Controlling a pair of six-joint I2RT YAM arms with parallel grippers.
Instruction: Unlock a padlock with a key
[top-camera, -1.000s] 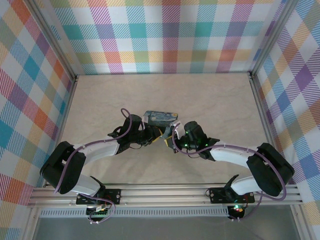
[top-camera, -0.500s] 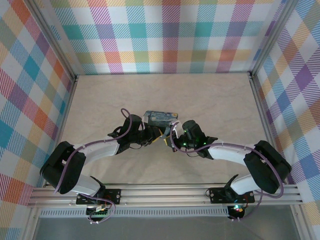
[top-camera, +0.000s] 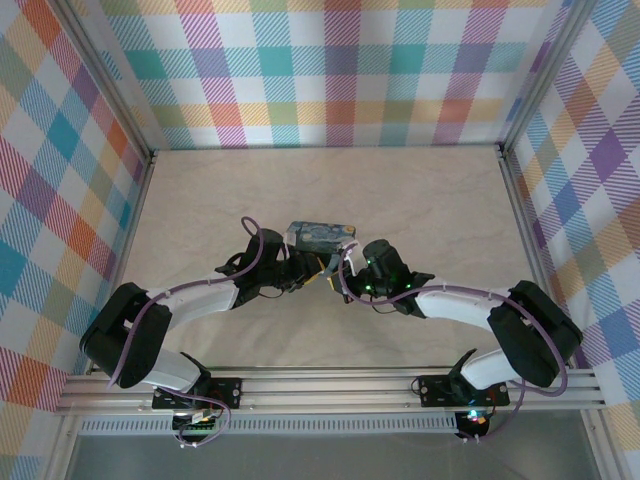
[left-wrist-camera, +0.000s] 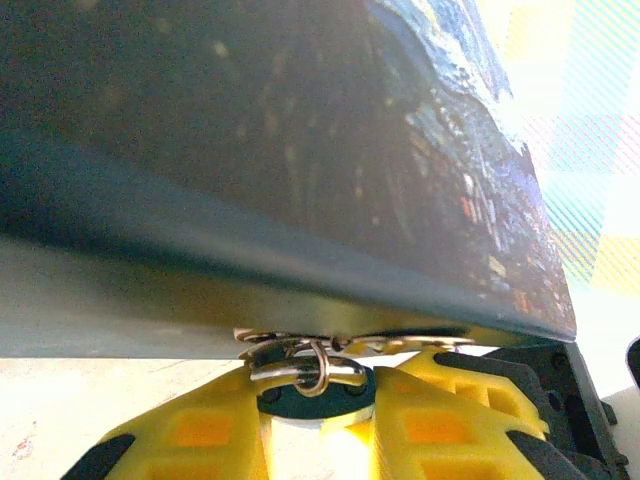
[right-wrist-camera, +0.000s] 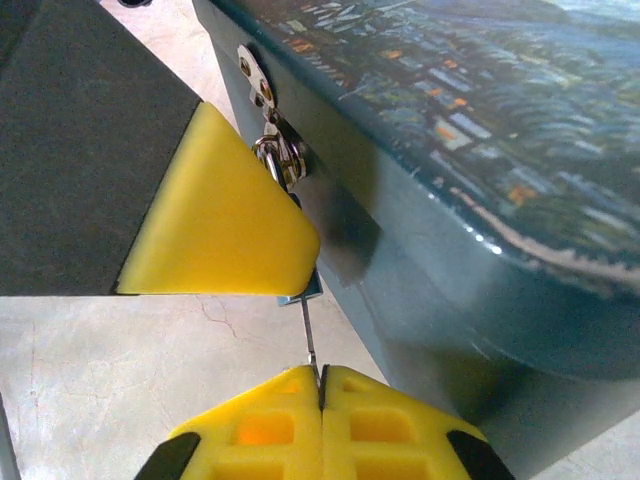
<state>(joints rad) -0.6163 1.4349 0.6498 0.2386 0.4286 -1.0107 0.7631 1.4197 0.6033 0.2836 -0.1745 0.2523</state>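
Moved: right arm (top-camera: 450, 300) nudges a touch left, closer to the tin (top-camera: 320, 235).
Padlock (left-wrist-camera: 312, 398): hanging off the tin's front hasp (right-wrist-camera: 258, 85), well above the counter (top-camera: 430, 200).
Left end effector (left-wrist-camera: 318, 408): clamped on the padlock body.
Key (right-wrist-camera: 310, 338): thin blade pointing up at the padlock's underside.
Right end effector (right-wrist-camera: 320, 388): pinched tight on the key.

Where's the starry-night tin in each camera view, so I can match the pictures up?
Top external: the tin lies at the picture's centre.
Left wrist: its dark side wall and printed lid span the upper part.
Right wrist: it takes up the upper right.
Shared landmark: the silvery hasp on the tin's side, low centre in left wrist and upper left in right wrist.
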